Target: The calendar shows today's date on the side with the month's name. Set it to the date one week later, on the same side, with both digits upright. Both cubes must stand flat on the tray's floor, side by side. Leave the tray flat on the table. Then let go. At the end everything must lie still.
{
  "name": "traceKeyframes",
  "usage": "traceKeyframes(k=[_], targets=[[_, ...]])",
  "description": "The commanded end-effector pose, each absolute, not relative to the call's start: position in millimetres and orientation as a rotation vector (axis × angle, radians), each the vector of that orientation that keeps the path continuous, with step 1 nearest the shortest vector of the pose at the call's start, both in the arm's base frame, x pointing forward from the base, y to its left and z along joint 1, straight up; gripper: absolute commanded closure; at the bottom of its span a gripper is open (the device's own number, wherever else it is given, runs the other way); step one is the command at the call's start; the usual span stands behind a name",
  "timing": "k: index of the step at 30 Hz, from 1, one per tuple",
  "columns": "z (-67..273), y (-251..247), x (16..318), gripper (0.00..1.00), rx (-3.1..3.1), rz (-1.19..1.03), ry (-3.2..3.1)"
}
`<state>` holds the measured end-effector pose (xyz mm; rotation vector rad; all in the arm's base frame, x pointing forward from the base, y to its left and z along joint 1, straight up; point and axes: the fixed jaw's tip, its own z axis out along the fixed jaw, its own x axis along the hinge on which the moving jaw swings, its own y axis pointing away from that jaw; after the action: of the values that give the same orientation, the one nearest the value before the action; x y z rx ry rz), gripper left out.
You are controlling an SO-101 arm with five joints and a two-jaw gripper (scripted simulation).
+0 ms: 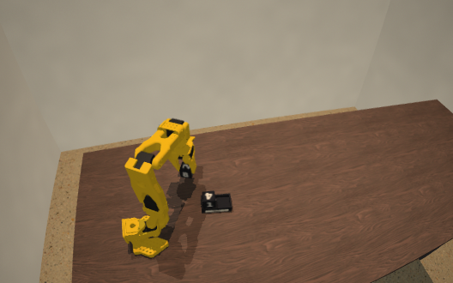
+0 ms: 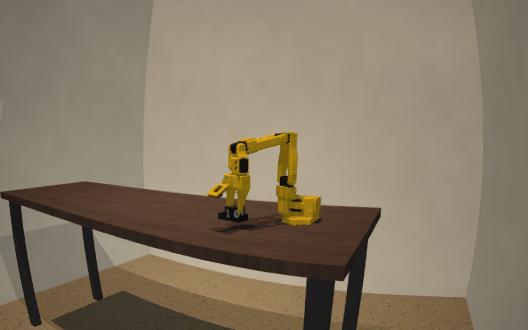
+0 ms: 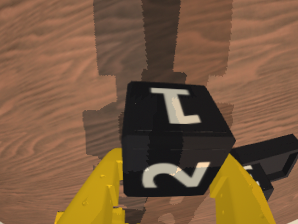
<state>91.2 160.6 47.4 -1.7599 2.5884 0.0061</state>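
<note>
My gripper (image 1: 185,174) (image 2: 236,204) (image 3: 173,165) is shut on a black date cube (image 1: 184,168) (image 3: 174,137) and holds it above the table, to the left of and behind the tray. In the wrist view the cube shows a white 1 on one face and a 2 on the face nearest the camera. The small black tray (image 1: 226,208) (image 3: 276,156) lies flat on the table. A second black cube (image 1: 208,196) stands in its left half, with a 4 on top. The tray's right half holds nothing.
The yellow arm's base (image 1: 143,240) (image 2: 300,210) stands near the table's left front edge in the top view. The dark wooden table (image 1: 322,180) (image 2: 150,220) spreads wide to the right of the tray.
</note>
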Motion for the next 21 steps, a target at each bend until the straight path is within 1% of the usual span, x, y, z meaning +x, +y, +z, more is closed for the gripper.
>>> traceKeyframes(k=[1, 21], targets=[[51.6, 164.8, 91.4, 1.0, -1.739, 0.034, 2.558], [43.5, 165.1, 91.6, 1.0, -1.739, 0.034, 2.558]])
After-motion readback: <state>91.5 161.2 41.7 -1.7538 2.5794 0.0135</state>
